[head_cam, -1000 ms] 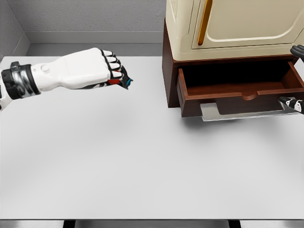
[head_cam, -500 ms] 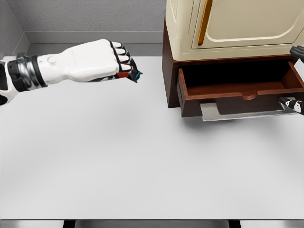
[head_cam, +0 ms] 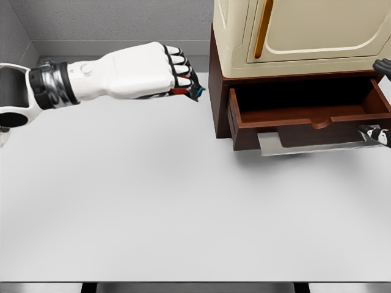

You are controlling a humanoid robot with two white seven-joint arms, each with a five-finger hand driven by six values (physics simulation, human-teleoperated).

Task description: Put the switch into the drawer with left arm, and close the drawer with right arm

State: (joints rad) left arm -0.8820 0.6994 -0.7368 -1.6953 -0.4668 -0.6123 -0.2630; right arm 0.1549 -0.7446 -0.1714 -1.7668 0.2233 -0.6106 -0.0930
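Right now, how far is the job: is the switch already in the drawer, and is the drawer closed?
Done: the left hand has its fingers closed on the small red, blue and black switch, lifted above the white table. In hand: it is beside the dark wooden cabinet, not yet over the open brown wooden drawer. Left: placing the switch inside, then closing the drawer; the right hand shows only at the edge by its front.

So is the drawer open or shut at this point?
Open. The drawer is pulled out from the cabinet, its dark inside visible and nothing showing in it; the left hand holds the switch to its left.
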